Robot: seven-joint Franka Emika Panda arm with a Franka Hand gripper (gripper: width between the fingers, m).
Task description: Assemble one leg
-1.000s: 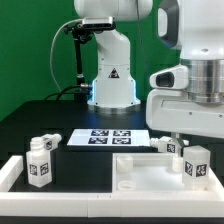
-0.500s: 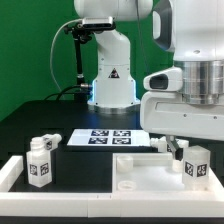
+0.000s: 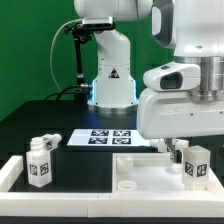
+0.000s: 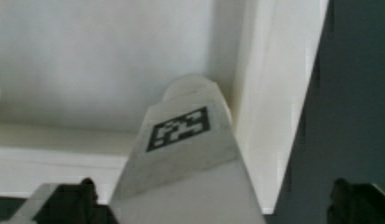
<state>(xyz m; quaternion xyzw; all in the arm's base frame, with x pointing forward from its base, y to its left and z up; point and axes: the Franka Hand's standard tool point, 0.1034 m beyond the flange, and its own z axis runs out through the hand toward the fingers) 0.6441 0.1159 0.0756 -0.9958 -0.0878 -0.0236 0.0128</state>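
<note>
In the wrist view a leg (image 4: 189, 150), a white blocky peg with a black-and-white tag, stands between my two dark fingertips (image 4: 73, 202). My gripper (image 4: 210, 204) is open, its jaws wide apart on either side of the leg and not touching it. In the exterior view my gripper (image 3: 178, 148) hangs low at the right over one leg standing in the corner of the large white tray-like piece (image 3: 150, 172) and one lying behind it. Its fingertips are mostly hidden there. One more leg stands and another lies on its side at the exterior view's left.
The marker board (image 3: 108, 137) lies flat behind the tray-like piece. The robot's white base (image 3: 112, 80) stands at the back on the black table, before a green backdrop. A raised white rim (image 3: 12, 172) runs along the table's front.
My hand has shifted a little toward the exterior view's left over the right-hand legs. The loose parts have not moved.
</note>
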